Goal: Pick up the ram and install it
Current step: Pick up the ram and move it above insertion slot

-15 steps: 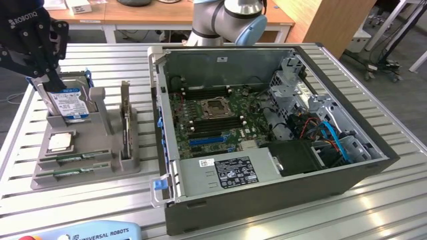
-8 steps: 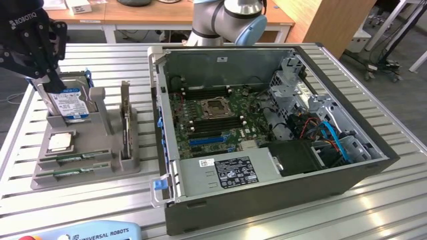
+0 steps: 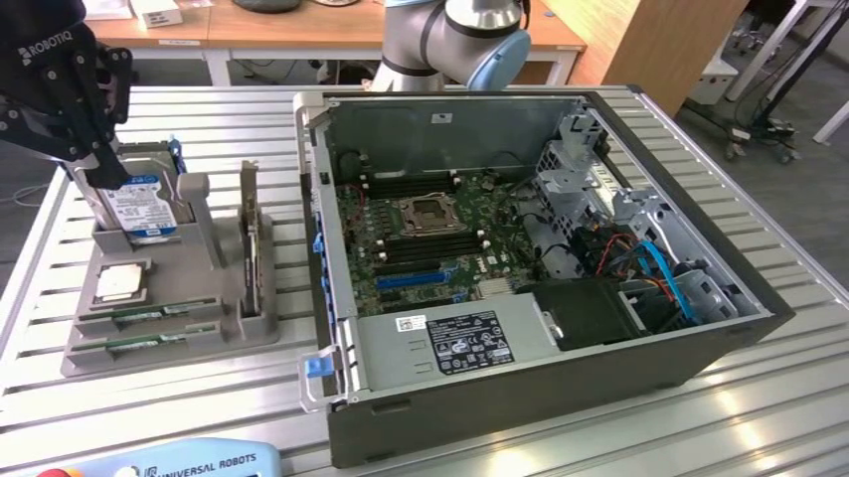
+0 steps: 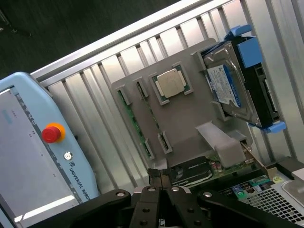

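Observation:
Two ram sticks, thin green boards, lie on edge in slots of the grey holder point(image 3: 199, 333): one ram stick point(image 3: 149, 315) behind the other ram stick point(image 3: 139, 343). The wrist view shows them side by side as well, ram stick point(image 4: 133, 121) and ram stick point(image 4: 153, 114). My gripper point(image 3: 106, 179) hangs over the holder's far end, near the hard drive, well above the ram. Its fingers point(image 4: 164, 179) are shut together with nothing between them.
The holder also carries a silver processor chip point(image 3: 119, 281), a blue-labelled hard drive point(image 3: 139, 207) and an upright card point(image 3: 249, 234). The open computer case point(image 3: 531, 248) shows its motherboard and socket point(image 3: 427, 212). A teach pendant point(image 4: 33, 142) lies at the slatted table's front edge.

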`<state>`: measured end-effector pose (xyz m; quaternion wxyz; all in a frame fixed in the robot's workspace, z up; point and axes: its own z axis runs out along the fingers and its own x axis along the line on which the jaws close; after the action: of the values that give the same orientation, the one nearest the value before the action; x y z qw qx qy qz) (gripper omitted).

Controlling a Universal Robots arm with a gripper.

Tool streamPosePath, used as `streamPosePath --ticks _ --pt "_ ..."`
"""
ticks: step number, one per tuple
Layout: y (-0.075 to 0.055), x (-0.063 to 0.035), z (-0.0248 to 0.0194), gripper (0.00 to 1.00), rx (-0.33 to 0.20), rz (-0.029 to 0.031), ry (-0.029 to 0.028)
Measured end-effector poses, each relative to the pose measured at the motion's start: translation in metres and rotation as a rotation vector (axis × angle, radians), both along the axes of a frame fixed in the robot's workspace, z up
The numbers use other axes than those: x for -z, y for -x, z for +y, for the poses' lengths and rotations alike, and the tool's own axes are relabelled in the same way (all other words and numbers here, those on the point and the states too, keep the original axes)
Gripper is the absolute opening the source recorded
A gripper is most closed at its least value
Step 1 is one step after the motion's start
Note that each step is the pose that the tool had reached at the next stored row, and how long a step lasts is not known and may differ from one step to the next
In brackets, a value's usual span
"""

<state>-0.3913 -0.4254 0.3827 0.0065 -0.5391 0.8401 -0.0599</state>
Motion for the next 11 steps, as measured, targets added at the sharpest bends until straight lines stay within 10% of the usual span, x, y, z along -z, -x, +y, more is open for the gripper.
streamPosePath --ticks 11 --pt "0.0 0.0008 0.0001 0.1 -0.001 0.0015 -0.0437"
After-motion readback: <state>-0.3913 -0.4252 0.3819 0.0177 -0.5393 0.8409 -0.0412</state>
